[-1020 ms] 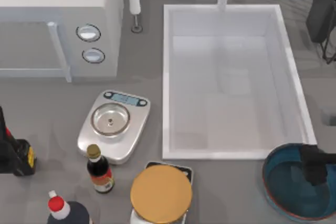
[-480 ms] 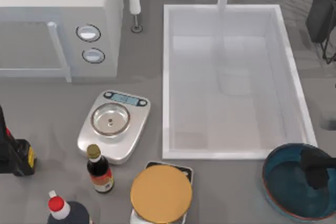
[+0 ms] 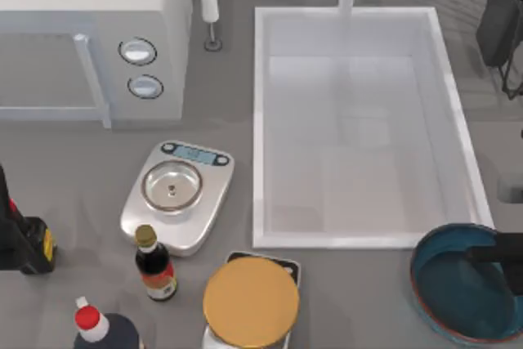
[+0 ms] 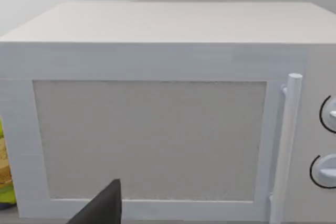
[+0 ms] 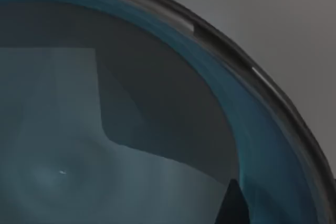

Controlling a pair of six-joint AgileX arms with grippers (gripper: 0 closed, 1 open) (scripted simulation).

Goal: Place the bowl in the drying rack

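The bowl (image 3: 454, 287), wide and shallow with a teal-blue inside and a reddish-brown rim, sits on the counter at the front right, just in front of the sink's corner. My right gripper (image 3: 502, 262) reaches in from the right edge and hangs over the bowl's right half. Its wrist view looks straight down into the bowl (image 5: 131, 145), with one dark fingertip (image 5: 231, 207) close above the glossy inside. A dark wire-framed shape at the back right looks like the drying rack (image 3: 500, 14). My left gripper (image 3: 33, 243) is parked at the front left, facing the microwave (image 4: 157, 119).
A large white sink (image 3: 265, 120) lies between the bowl and the left side. A silver scale (image 3: 131, 222), a sauce bottle (image 3: 155, 266), a gold disc (image 3: 250, 302) and a red-capped bottle (image 3: 91, 324) stand at the front left. The microwave (image 3: 90, 30) fills the back left.
My right gripper is still at the right edge of the top view, over the bowl's right part. The bowl stays in place, and the left arm has not moved.
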